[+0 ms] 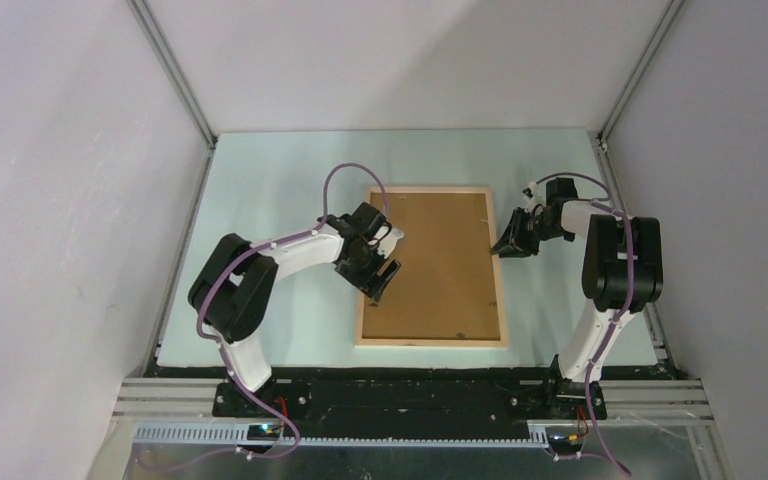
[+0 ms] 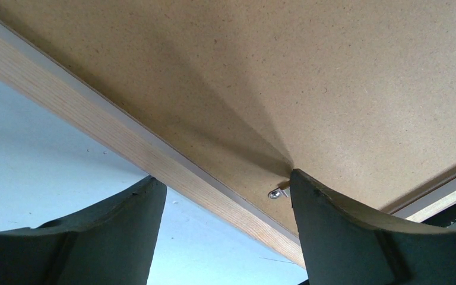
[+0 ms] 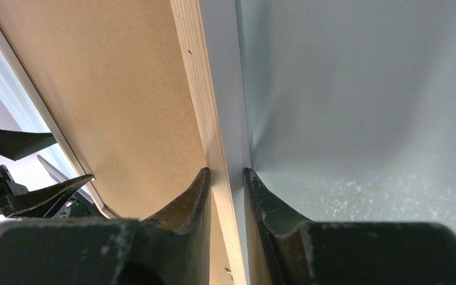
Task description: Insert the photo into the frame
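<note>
The frame (image 1: pixel 430 342) lies flat on the table with a brown backing board (image 1: pixel 435 265) inside its pale wood rails. The photo is hidden. My left gripper (image 1: pixel 380 268) hangs open over the left rail (image 2: pixel 95 119). One finger is outside over the table, and the other touches the backing board (image 2: pixel 303 71) beside a small metal tab (image 2: pixel 276 193). My right gripper (image 1: pixel 505 245) is shut on the right rail (image 3: pixel 199 77), one finger on each side (image 3: pixel 225 172).
The pale green table (image 1: pixel 280 180) is walled by white panels at the left, back and right. The frame sits near the middle, its near rail close to the table's front edge. Purple cables loop above both arms.
</note>
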Robot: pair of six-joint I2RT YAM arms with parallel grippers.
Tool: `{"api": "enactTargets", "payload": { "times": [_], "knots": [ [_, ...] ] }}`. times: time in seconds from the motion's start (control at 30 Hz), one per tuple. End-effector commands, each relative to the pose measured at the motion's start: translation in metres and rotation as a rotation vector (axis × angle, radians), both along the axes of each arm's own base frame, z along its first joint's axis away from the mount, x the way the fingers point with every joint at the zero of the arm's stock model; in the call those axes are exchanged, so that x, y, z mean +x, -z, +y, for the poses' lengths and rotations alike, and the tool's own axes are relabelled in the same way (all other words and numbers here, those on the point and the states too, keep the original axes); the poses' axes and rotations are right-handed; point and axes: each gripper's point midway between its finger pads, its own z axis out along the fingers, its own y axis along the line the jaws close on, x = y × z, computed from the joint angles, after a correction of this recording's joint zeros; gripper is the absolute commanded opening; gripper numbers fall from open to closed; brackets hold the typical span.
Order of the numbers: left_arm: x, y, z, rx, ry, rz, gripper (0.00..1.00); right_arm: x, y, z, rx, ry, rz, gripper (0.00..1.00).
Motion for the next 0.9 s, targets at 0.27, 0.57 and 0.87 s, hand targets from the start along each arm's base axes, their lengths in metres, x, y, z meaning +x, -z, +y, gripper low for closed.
{"api": "enactTargets", "payload": {
  "times": [0.27,0.57,0.87],
  "knots": [
    [-0.014,0.001,0.017,0.04,0.096,-0.027,0.85,0.02,0.003,-0.012,-0.029,0.03,-0.049,0.0],
    [-0.015,-0.001,0.022,0.055,0.107,-0.04,0.81,0.019,0.002,-0.012,-0.026,0.029,-0.049,0.0],
    [-0.014,-0.002,0.024,0.066,0.117,-0.047,0.74,0.019,0.003,-0.014,-0.024,0.032,-0.045,0.0]
  ]
}}
